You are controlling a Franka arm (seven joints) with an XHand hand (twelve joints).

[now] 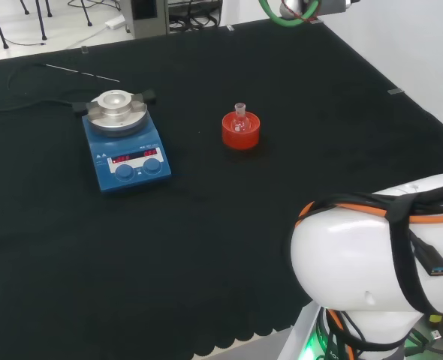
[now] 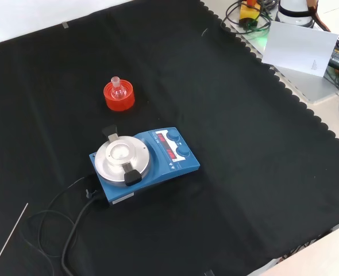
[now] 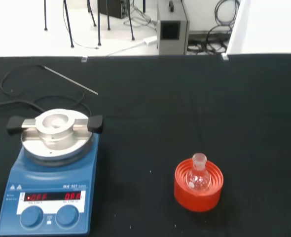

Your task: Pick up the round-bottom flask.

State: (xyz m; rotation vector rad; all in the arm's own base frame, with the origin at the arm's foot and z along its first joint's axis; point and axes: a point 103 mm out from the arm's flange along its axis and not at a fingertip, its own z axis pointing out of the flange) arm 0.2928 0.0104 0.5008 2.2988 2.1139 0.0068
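Black cloth covers the bench (image 1: 206, 247). Blue hotplate stirrer (image 2: 145, 164) sits near centre in front view. Red ribbed stand (image 2: 119, 96) at its 11 o'clock, apart from it. Round-bottom flask (image 2: 118, 87) upright in that stand, untouched. Hand's state: cannot tell. Judgement: pickup not begun; approach, grasp and lift all remain.

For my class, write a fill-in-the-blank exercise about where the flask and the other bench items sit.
1. The round-bottom flask sits upright in a ribbed ring stand coloured ____.
2. The hotplate stirrer has a body coloured ____.
3. The stirrer's base has two round ____.
4. In the head view, the flask stands to the ____ of the stirrer.

Missing words: red; blue; knobs; right
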